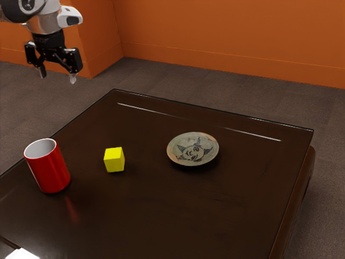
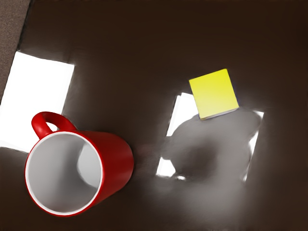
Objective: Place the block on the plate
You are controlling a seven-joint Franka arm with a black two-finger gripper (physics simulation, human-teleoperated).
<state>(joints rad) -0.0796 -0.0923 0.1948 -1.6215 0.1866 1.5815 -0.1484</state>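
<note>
My gripper (image 1: 57,77) hangs open, yellow block (image 1: 114,160) off to one side of fingertips, roughly equal-sided, one face toward exterior camera, plate (image 1: 192,149) farther from fingers, mug handle (image 2: 39,122) in wrist view.

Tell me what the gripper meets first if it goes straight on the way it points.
Probably bare tabletop near the red mug, since the gripper points down, though depth leaves the exact line unclear.

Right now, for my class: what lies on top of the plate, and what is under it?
On top, the plate shows a dark painted pattern and nothing resting on it; the yellow block sits apart. Whatever is under the plate is covered, so I cannot tell.
</note>
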